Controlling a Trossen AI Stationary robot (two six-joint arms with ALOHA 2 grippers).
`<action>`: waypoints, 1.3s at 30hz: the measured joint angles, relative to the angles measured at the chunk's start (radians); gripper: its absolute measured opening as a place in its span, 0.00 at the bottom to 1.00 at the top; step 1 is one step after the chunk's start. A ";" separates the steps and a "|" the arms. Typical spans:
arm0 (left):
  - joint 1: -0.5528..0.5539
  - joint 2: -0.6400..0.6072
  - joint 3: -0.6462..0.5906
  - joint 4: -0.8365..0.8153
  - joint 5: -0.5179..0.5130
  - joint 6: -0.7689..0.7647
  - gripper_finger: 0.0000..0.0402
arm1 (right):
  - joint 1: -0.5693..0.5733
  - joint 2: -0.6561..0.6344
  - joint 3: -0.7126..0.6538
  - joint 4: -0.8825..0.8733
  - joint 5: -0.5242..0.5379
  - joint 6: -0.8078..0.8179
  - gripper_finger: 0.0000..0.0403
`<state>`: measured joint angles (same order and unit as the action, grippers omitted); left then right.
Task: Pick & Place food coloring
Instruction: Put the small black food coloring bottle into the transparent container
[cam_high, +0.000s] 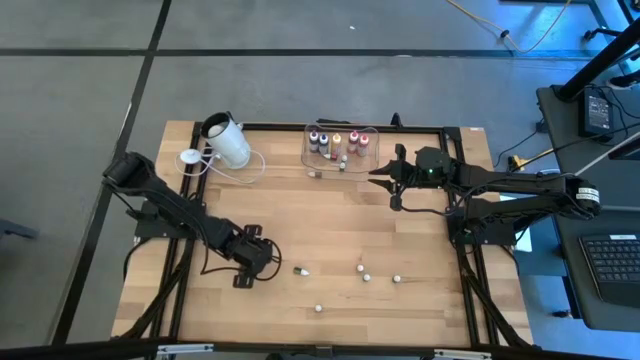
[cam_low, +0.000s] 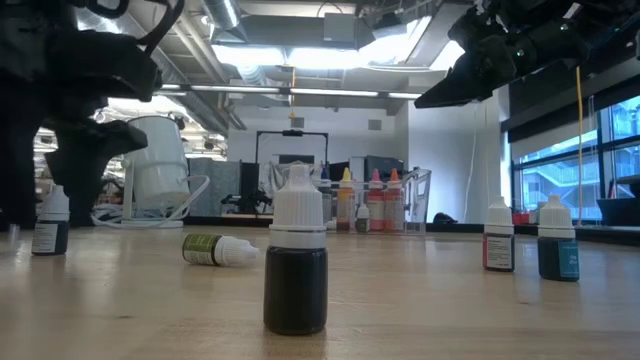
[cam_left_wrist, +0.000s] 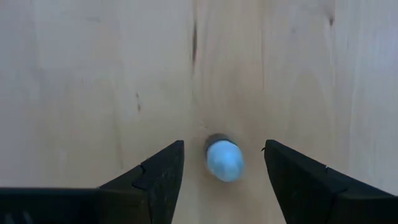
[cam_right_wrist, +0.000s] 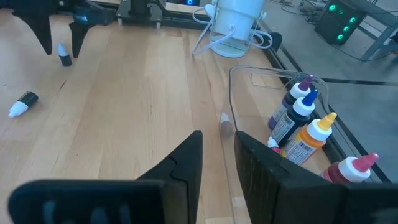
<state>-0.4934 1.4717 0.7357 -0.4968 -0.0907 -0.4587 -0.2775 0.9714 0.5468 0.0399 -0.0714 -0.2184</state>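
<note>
Left gripper (cam_high: 243, 280) sits low over the pale wooden table (cam_high: 330, 230), toward its near-left part. Its fingers are spread wide and hold nothing; a small dark food coloring bottle with a pale cap (cam_left_wrist: 223, 159) stands upright on the wood between them, touching neither.

Far-left corner: a large white cylindrical cup (cam_high: 228, 140) standing upright, with a white cord (cam_high: 250, 170) looped beside it.

Loose bottles along the near half of the table, left to right: a dark one lying on its side with its white tip out (cam_low: 217, 249), just right of the left gripper; a dark upright bottle with a white cap (cam_low: 296, 265) close to the near edge; a red upright bottle (cam_low: 498, 240); a blue upright bottle (cam_low: 557, 241); one more upright bottle with a white cap, the rightmost. The red and blue ones stand close together.

Far edge, middle: a clear rectangular plastic tub (cam_high: 341, 143) holding upright bottles, among them purple (cam_right_wrist: 293, 102), orange-yellow (cam_right_wrist: 309, 138) and red (cam_right_wrist: 348, 176). One small whitish piece (cam_right_wrist: 226, 124) lies on the wood just outside the tub's near-left corner.

Right gripper (cam_high: 381, 176) hangs above the table, just right of the tub. Its fingers are nearly closed, a narrow gap between them, and hold nothing.
</note>
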 joint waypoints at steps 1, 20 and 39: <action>-0.003 0.006 0.000 -0.001 0.007 0.000 0.53 | 0.000 0.000 0.000 0.000 0.000 0.000 0.24; -0.011 0.016 0.000 0.006 0.003 0.000 0.25 | 0.000 0.000 0.000 0.000 0.000 0.000 0.24; 0.270 0.016 0.098 0.495 -0.538 0.219 0.17 | 0.000 0.000 0.000 0.010 0.000 -0.003 0.24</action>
<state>-0.2236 1.4879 0.8333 -0.0020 -0.6289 -0.2394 -0.2774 0.9714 0.5468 0.0499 -0.0715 -0.2218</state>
